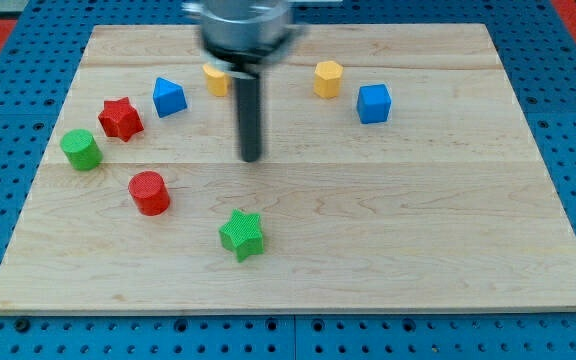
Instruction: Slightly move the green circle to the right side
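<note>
The green circle is a short green cylinder at the view's left edge of the wooden board. My tip is the lower end of the dark rod near the board's middle. It stands well to the right of the green circle and does not touch any block. The red circle lies between them, lower down.
A red star and a blue triangular block lie up and right of the green circle. A yellow block is partly hidden behind the rod. A yellow hexagon, a blue cube and a green star lie further off.
</note>
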Controlling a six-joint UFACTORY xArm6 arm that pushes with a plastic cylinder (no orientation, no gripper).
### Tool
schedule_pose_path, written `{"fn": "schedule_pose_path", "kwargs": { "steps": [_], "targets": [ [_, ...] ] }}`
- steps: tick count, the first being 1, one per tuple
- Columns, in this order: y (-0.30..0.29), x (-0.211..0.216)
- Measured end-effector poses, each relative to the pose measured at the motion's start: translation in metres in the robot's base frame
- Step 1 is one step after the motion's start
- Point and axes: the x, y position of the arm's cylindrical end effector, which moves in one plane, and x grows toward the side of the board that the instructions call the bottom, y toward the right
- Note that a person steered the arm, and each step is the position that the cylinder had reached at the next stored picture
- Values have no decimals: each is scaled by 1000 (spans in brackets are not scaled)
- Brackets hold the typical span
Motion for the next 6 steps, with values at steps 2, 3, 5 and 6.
{"fn": "schedule_pose_path", "kwargs": {
  "steps": [2, 3, 5, 6],
  "targets": [
    [-72, 42],
    [-97, 68],
    [-199, 50],
    [-216, 39]
  ]
}}
